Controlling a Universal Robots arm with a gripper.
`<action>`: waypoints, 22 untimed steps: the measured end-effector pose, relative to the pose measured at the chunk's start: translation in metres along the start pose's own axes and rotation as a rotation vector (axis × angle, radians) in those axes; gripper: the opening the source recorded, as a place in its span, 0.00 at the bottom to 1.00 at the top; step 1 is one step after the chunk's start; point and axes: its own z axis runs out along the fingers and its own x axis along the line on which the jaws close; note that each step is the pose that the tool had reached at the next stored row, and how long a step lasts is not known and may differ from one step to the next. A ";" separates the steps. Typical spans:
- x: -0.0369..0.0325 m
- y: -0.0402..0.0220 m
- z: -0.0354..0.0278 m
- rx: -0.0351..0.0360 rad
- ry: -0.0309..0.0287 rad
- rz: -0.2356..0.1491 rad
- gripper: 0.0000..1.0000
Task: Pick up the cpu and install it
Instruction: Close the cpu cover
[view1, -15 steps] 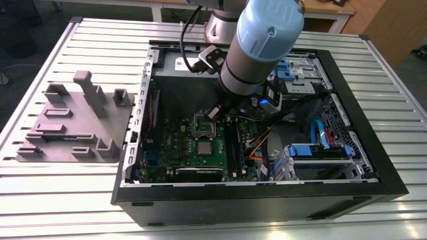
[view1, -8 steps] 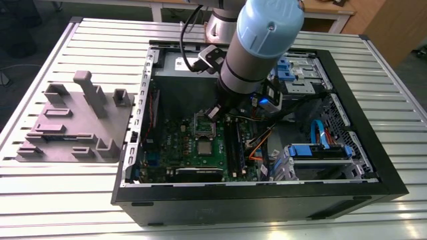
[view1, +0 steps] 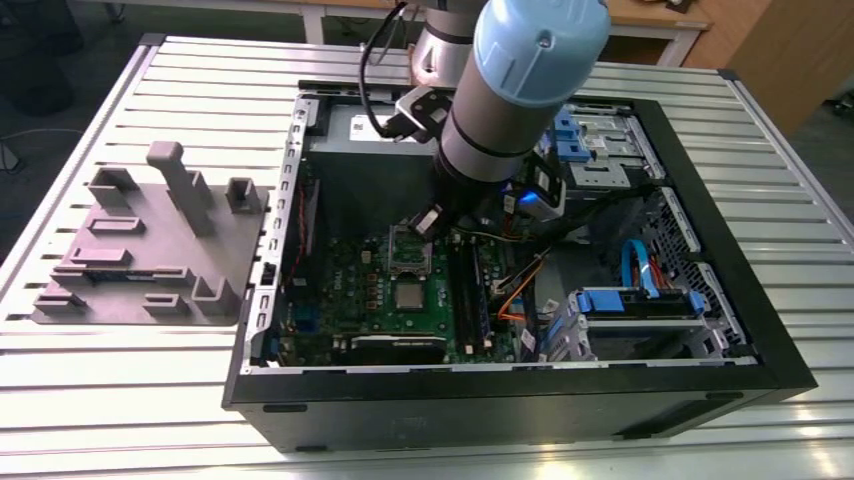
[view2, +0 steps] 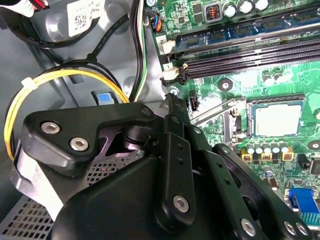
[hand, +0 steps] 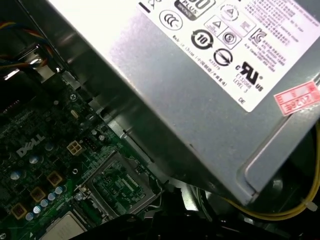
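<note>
Exterior view had the arm reaching down into the open computer case on the slatted table, with the pincer low over the green board, just beside the grey box with the white label. The pincer was together, with nothing in it. The cpu lay flat on the board, apart from the pincer, and the socket frame stood open between the two. Second wrist view showed the cpu sitting square inside a dark surround, off to one side of the pincer and not touching it. Long memory slots ran near it, and a yellow cable looped close to the pincer's body. First wrist view put the grey box right up close, with the open socket frame just beside its edge.
</note>
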 end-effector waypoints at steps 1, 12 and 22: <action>0.0000 0.0003 -0.0009 0.0002 0.0003 0.000 0.10; 0.0006 0.0040 -0.0096 0.0090 0.0101 -0.002 0.10; 0.0007 0.0064 -0.0164 0.0205 0.0226 -0.004 0.10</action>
